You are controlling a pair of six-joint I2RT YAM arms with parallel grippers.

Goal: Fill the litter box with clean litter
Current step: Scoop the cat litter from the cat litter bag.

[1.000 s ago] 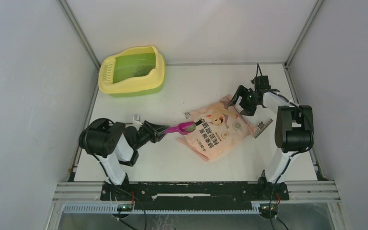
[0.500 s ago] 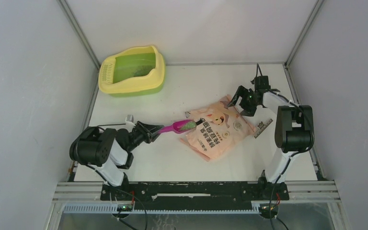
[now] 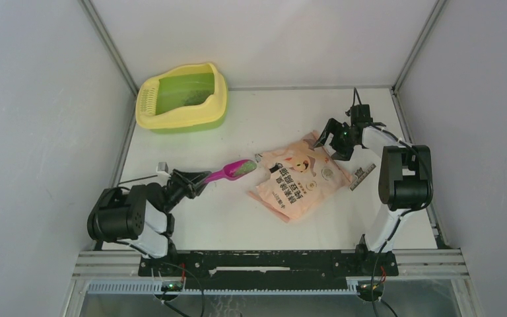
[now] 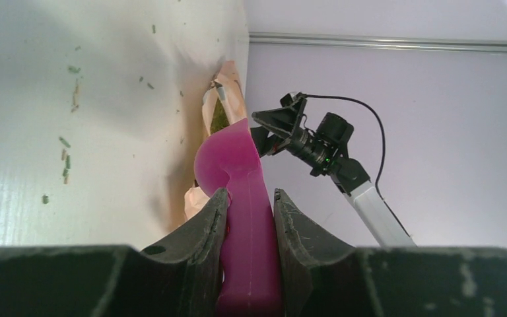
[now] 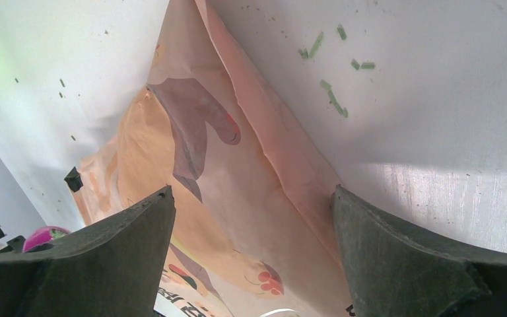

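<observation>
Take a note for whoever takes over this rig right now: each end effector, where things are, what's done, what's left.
Left end effector: shut on the handle of the magenta scoop, whose bowl is loaded with litter, just left of the litter bag.
Right end effector: open over the bag's far corner, holding nothing.
Litter box: far left corner of the table, only a small dark patch of litter in its green basin.
Done: scoop filled.
Left: carry it to the box, tip it in, and likely repeat.
</observation>
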